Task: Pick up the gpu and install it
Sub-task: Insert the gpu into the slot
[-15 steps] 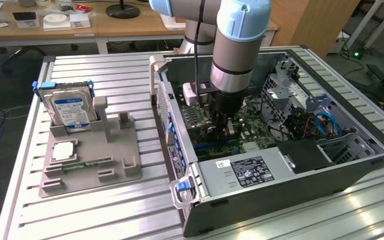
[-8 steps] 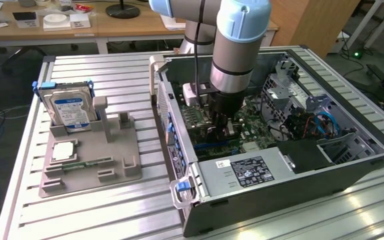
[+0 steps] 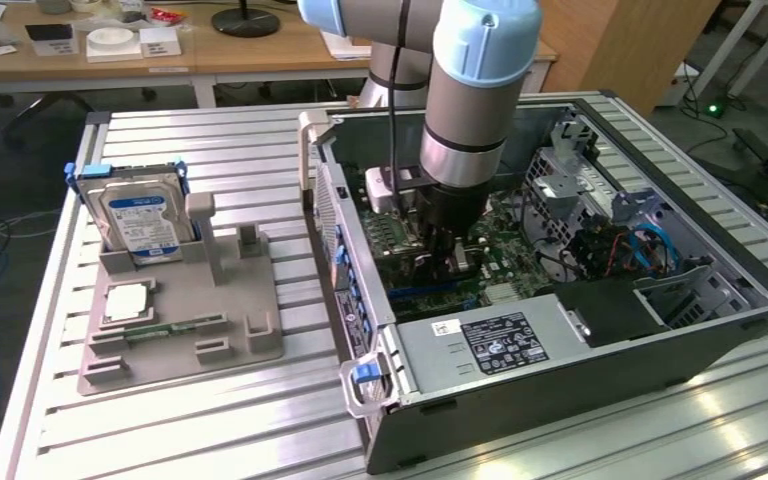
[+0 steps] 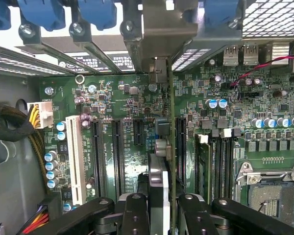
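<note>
Open case (image 3: 744, 300) lies on its side; arm (image 3: 484, 90) reaches down inside, walls well apart from it. Motherboard (image 4: 137, 127) sits beyond the fingers (image 4: 134, 215), empty slots (image 4: 117, 152) flanking either side. Gripper (image 4: 158, 210) pinches the gpu (image 4: 159, 161) edge-on between both fingers, card standing upright over the board with its metal bracket (image 4: 159, 29) at the case's rear wall. Seating in the slot cannot be told; the card's lower edge is hidden

gpu (image 4: 167, 147) stands edge-on over motherboard (image 4: 122, 112) inside case (image 3: 704, 340)
</note>
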### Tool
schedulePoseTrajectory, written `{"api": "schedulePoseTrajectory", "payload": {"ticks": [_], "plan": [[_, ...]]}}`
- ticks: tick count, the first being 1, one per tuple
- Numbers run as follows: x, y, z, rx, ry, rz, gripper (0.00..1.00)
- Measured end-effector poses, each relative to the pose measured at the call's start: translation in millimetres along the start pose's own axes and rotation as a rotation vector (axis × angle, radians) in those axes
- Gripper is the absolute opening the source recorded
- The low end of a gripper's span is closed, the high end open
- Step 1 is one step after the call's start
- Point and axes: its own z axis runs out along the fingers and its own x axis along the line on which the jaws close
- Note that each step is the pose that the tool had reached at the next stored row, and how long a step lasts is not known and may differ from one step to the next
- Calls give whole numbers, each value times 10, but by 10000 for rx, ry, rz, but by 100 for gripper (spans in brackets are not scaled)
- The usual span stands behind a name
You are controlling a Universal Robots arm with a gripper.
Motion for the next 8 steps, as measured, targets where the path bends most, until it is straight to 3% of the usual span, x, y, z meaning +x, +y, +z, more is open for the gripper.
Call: {"api": "schedulePoseTrajectory", "payload": {"ticks": [8], "plan": [[15, -1, 3, 1, -1, 0, 28]]}}
